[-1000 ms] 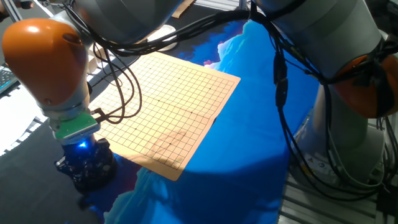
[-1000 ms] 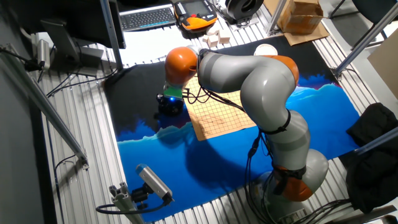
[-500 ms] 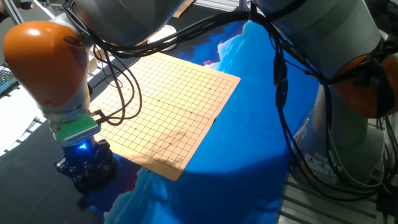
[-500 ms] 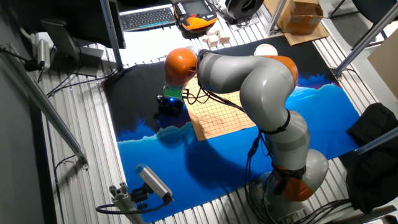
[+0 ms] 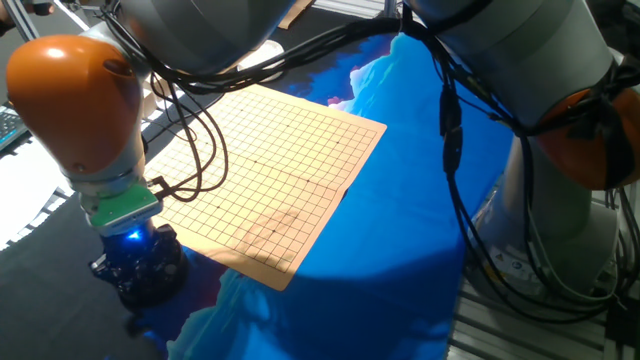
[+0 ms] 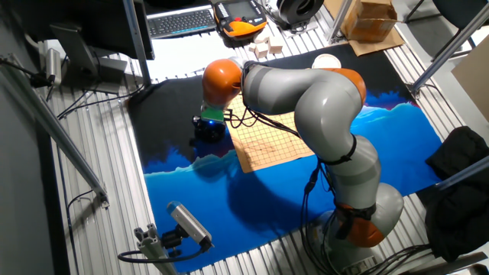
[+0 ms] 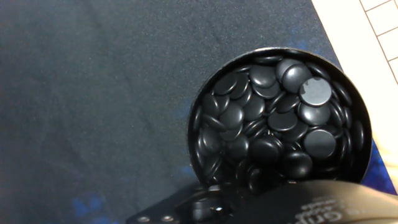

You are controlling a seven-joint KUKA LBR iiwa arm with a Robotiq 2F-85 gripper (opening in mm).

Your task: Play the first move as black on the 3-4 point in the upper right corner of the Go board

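Black stones [image 7: 267, 118] in bowl [image 7: 202, 99], lower right of frame; pick-up step; fingers' spread indiscernible; next: pinching one stone, carrying to board [image 5: 270, 170].

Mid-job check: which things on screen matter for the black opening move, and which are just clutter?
For the job:
Go board
bowl with the black stones in it
gripper, over the bowl

Lying about:
keyboard
cardboard box
wooden blocks
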